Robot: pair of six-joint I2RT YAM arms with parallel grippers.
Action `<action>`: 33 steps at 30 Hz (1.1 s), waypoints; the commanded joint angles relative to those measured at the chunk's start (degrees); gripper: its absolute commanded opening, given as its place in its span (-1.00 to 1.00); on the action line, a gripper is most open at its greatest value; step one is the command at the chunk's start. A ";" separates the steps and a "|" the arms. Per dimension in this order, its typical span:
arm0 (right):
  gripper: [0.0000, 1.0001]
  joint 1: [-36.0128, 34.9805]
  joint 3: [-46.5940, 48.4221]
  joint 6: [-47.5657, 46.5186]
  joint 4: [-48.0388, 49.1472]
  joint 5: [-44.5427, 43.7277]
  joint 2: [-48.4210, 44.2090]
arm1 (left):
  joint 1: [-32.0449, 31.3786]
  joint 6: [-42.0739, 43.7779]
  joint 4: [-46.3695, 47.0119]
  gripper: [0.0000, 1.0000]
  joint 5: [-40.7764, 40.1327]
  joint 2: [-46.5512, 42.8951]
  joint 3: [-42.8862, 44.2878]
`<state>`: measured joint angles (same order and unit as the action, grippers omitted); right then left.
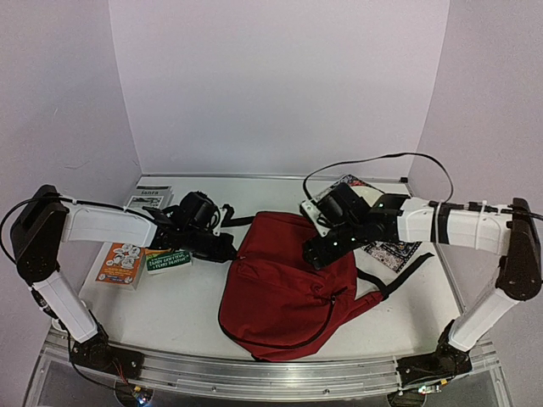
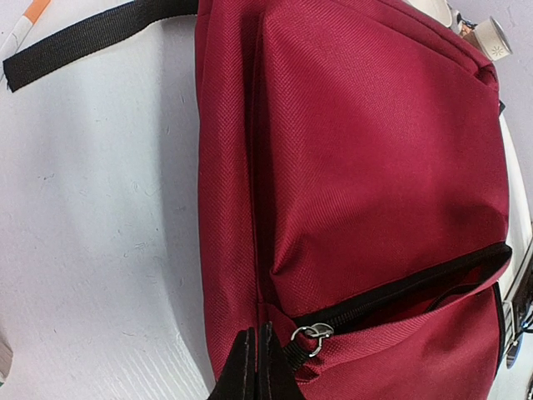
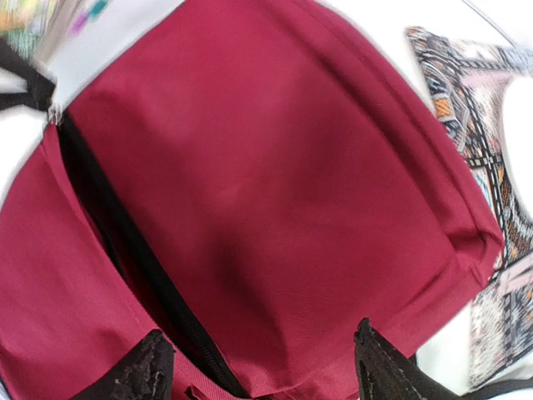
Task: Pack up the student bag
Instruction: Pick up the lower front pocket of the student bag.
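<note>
left gripper (image 2: 255, 362) pinched shut, zipper pull (image 2: 312, 337) just right of tips: pull may be missed. right gripper (image 3: 262, 367) spread wide over student bag (image 3: 275, 192): soft fabric could snag.

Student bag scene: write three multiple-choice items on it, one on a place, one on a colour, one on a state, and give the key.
1. Where does the orange box lie?
A. to the left of the student bag
B. on top of the bag
C. to the right of the bag

2. What colour is the bag's zip?
A. white
B. black
C. yellow

3. How does the right hand stand?
A. shut on a strap
B. open, over the bag
C. out of view

Key:
1 A: the top view shows the box on the left side, apart from the red fabric.
2 B: the left wrist view shows a black line across the red fabric.
3 B: the right wrist view shows both fingers wide apart with the bag between them.
</note>
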<state>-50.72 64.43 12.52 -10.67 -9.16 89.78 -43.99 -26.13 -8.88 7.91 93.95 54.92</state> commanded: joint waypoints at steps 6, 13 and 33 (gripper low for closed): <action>0.54 -3.11 5.74 -11.27 -8.83 -9.63 9.01 | -0.52 1.78 2.95 -1.00 1.09 -1.73 -0.95; 0.66 -6.11 7.10 -15.78 -8.80 -6.76 12.52 | -0.45 1.65 4.02 -1.00 1.47 -1.86 -1.31; 0.47 -10.55 7.46 -21.47 -3.79 -34.52 19.76 | -0.58 1.12 5.55 -1.00 3.93 -1.53 -1.74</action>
<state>-60.02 71.52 -6.60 -15.63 -32.21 109.84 -44.31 -25.36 -5.41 10.76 93.86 53.47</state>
